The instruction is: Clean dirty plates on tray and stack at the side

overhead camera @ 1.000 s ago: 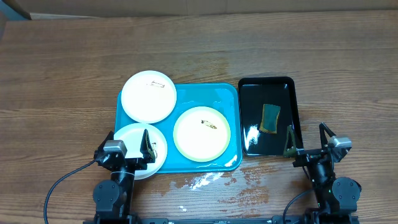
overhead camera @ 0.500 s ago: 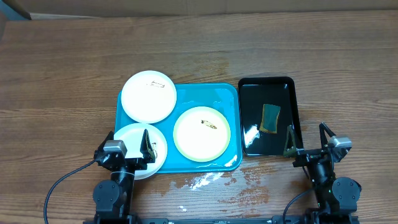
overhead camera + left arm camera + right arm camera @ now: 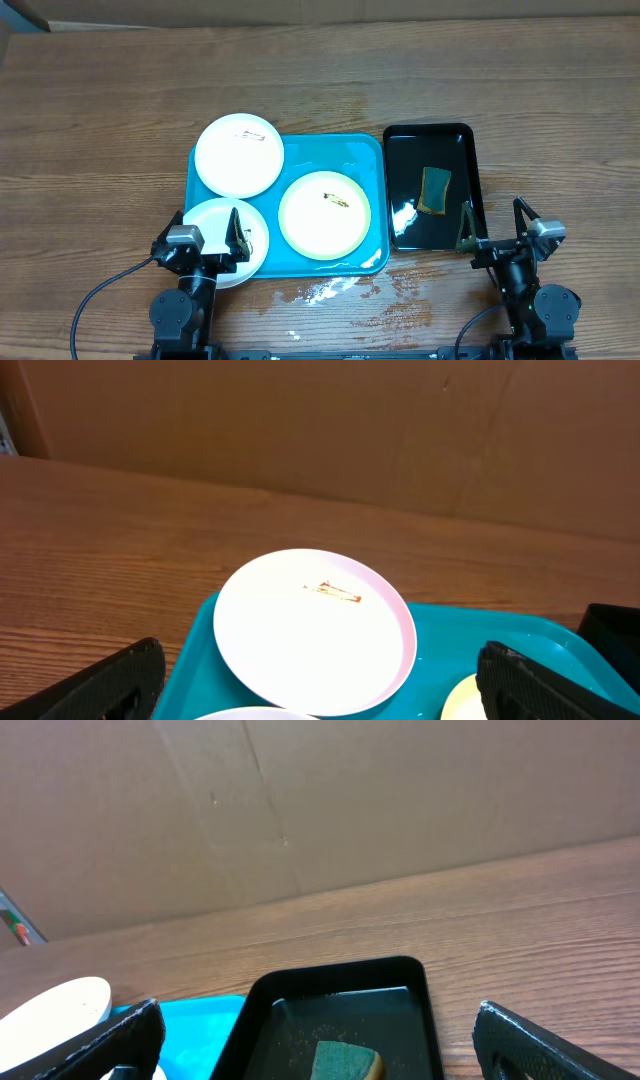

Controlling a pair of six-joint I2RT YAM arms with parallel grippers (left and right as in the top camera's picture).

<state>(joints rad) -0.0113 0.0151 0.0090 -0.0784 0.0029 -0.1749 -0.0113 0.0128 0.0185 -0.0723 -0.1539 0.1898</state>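
Note:
The turquoise tray (image 3: 340, 150) holds three plates. A white plate (image 3: 238, 155) with a small smudge overhangs its far left corner, and the left wrist view shows it too (image 3: 314, 630). A second white plate (image 3: 225, 245) overhangs the near left corner. A pale yellow-green plate (image 3: 324, 215) with a dark smudge lies at the tray's right. My left gripper (image 3: 208, 232) is open over the near white plate, holding nothing. My right gripper (image 3: 495, 225) stands open at the near right, beside the black tray's corner, also empty.
A glossy black tray (image 3: 432, 140) to the right of the turquoise one holds a green sponge (image 3: 435, 190), seen also in the right wrist view (image 3: 345, 1062). Wet patches (image 3: 330, 290) lie on the wooden table in front of the tray. A cardboard wall stands behind.

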